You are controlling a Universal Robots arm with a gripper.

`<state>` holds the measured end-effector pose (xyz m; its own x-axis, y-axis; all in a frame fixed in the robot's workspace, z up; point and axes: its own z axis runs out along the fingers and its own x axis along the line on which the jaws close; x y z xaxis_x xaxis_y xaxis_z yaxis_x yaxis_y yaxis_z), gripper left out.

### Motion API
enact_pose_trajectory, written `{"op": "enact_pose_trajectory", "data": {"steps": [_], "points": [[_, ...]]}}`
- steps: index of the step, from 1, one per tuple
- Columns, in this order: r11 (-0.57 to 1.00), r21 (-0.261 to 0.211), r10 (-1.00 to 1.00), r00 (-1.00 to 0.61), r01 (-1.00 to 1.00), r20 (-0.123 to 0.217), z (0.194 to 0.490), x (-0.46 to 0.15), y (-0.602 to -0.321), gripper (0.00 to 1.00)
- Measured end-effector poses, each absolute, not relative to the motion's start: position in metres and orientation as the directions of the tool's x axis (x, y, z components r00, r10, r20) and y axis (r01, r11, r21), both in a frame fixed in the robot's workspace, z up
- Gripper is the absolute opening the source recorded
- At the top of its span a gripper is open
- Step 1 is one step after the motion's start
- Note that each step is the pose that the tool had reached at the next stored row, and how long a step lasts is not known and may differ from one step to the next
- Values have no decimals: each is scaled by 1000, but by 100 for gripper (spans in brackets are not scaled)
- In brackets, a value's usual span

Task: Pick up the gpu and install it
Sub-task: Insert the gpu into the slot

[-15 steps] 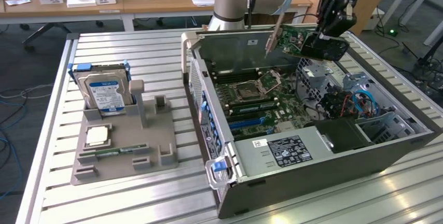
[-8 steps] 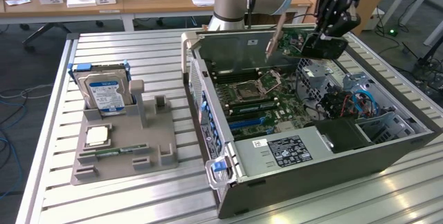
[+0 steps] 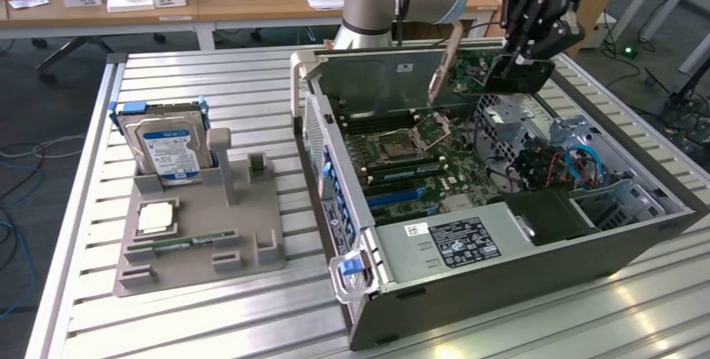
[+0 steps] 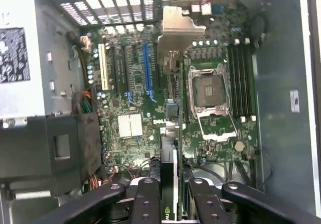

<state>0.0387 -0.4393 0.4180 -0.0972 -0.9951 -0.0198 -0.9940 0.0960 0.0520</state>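
With the gpu (image 3: 488, 72) clamped in our gripper (image 3: 517, 64), we hover over the open computer case (image 3: 500, 292), pickup done but seating on the motherboard (image 3: 411, 159) not yet

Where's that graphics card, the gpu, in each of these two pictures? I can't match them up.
Exterior view: the gpu hangs in the end effector above the open computer case, toward the exterior view's upper right.
Wrist view: the gpu is seen edge-on, clamped by the end effector, beside the CPU socket.
Shared landmark: the CPU socket.
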Motion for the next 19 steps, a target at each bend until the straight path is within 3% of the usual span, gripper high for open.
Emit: {"op": "enact_pose_trajectory", "data": {"steps": [19], "points": [[44,14,-999,-44,-999,-22,410,34,-439,26]]}}
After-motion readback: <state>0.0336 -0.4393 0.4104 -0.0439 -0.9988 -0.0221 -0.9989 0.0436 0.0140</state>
